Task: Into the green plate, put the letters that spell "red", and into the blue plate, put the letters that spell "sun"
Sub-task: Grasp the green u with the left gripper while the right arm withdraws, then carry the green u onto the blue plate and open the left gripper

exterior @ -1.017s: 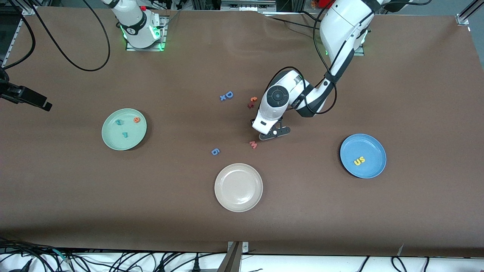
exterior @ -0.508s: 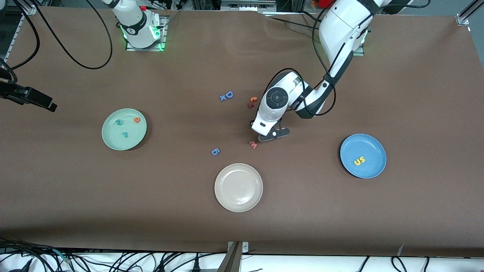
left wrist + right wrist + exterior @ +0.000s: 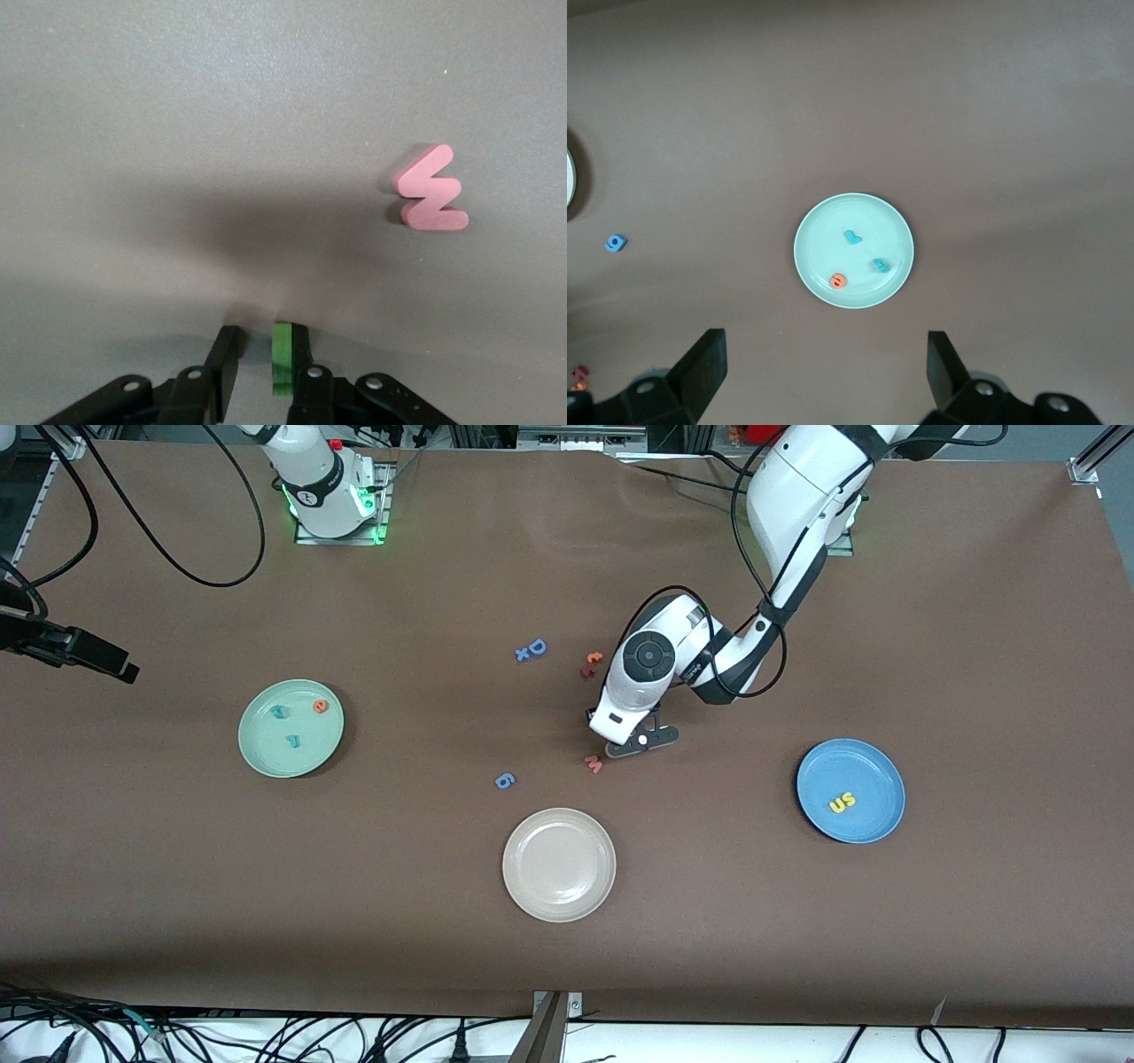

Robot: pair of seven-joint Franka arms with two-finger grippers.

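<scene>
Table (image 3: 886, 558): three plates on it.

Green plate (image 3: 252, 757), at the right arm's end, already has both teal letters plus the orange e (image 3: 321, 707), so "red" looks done.

Blue plate (image 3: 873, 766), at the left arm's end, holds the yellow u and s (image 3: 842, 802). Only the n is missing.

Right claw (image 3: 828, 354) waits high over the green plate, spread wide and empty.

Left claw (image 3: 264, 335) is down at the table mid-width, farther from the front camera than the beige plate (image 3: 523, 903). Its jaws are narrowed but not clamped. The green n (image 3: 282, 359) stands on edge between them, against one finger (image 3: 301, 354), with a gap showing at the other.

The pink w (image 3: 431, 190) lies near the claw, apart from it.

For this step:
- Close squarely until both pads bite the n. It's thin foam on edge and likely to tip or squirt out if you pinch off-centre.
- Lift straight up and keep clear of the w.
- Carry to the blue plate and release low, beside the u and s.
</scene>
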